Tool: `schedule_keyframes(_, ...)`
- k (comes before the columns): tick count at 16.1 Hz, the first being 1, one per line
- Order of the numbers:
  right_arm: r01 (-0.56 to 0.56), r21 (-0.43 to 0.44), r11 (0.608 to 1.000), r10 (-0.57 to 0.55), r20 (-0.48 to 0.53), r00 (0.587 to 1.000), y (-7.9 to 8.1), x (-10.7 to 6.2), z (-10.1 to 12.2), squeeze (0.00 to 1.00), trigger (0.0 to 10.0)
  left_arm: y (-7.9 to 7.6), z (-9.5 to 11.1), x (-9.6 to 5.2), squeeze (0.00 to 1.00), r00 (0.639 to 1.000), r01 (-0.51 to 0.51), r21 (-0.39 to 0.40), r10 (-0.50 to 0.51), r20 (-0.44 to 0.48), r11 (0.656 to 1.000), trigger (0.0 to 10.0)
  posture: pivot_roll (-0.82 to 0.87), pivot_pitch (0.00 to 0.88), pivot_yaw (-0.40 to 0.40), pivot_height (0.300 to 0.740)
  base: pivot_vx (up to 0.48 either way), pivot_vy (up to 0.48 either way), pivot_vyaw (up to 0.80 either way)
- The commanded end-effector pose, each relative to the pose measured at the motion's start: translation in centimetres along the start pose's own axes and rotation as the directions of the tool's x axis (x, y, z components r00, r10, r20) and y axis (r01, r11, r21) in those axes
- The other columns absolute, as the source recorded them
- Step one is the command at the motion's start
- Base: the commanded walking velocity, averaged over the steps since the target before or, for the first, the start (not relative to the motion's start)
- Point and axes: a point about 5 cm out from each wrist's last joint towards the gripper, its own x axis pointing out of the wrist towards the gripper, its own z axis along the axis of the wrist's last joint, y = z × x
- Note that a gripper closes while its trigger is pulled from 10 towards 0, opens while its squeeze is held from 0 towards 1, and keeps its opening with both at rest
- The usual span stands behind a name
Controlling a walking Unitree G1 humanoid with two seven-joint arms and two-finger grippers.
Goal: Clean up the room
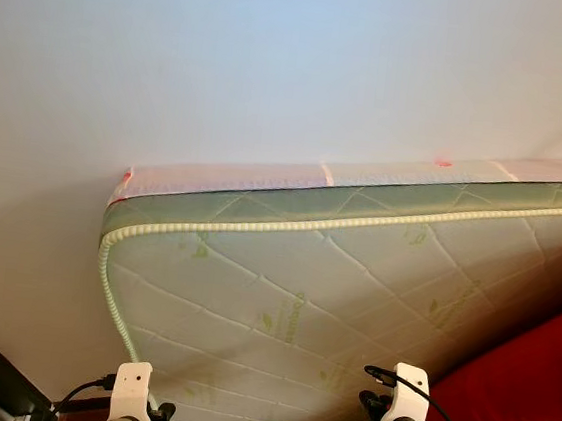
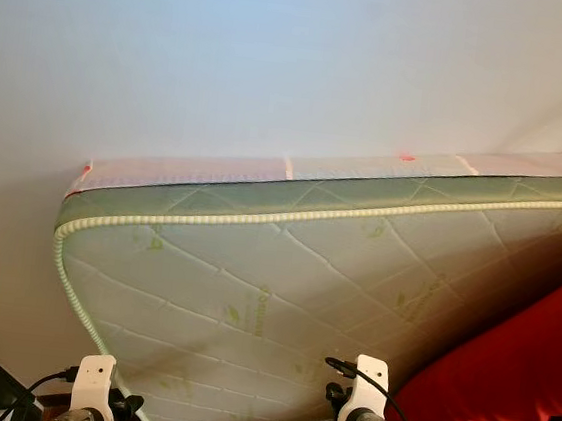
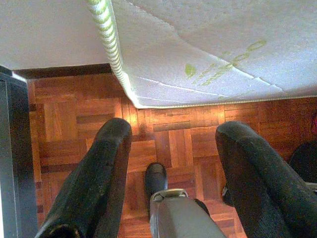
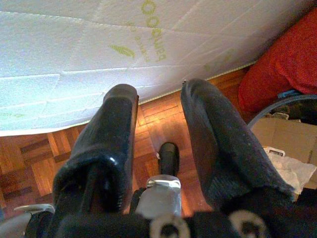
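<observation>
A quilted white mattress (image 1: 354,279) with green piping is seen stood on its edge, leaned against a pale wall (image 1: 227,54). Its lower edge is set on the parquet floor (image 3: 173,139). A red cushioned thing (image 1: 529,382) is placed just beside the mattress on the robot's right.

The left hand (image 3: 171,163) is held low above the floor, near the mattress's lower corner but apart from it; its two black fingers (image 3: 99,168) are spread wide and nothing is held between them. The right hand (image 4: 158,134) is likewise held above the floor, near the mattress's bottom edge, its fingers (image 4: 106,144) parted with nothing gripped. A cardboard box (image 4: 280,136) with crumpled white paper is seen beside the red thing.
</observation>
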Motion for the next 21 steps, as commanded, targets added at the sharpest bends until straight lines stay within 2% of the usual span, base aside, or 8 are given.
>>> schedule_keyframes(1, 0.009, 0.006, 1.0, -0.009, 0.013, 1.0, -0.14, 0.01, 0.32, 0.0, 10.0, -0.12, -0.14, 0.01, 0.0, 1.0, 0.003, 0.001, -0.003, -0.01, 1.0, 10.0, 0.06, 0.0, -0.04, 0.74, 0.0, 0.0, 0.0)
schedule_keyframes(8, 0.009, 0.007, 1.0, -0.009, 0.012, 1.0, -0.12, 0.01, 0.36, 0.0, 10.0, -0.12, -0.11, 0.02, 0.0, 1.0, 0.004, -0.002, -0.004, -0.011, 1.0, 10.0, 0.06, 0.0, -0.04, 0.74, 0.0, 0.0, 0.0)
schedule_keyframes(21, 0.009, 0.001, 1.0, -0.009, 0.006, 1.0, -0.12, 0.02, 0.33, 0.0, 10.0, -0.13, -0.11, 0.02, 0.0, 1.0, 0.007, 0.002, -0.007, -0.013, 1.0, 10.0, 0.06, 0.0, -0.04, 0.74, -0.277, 0.0, 0.0)
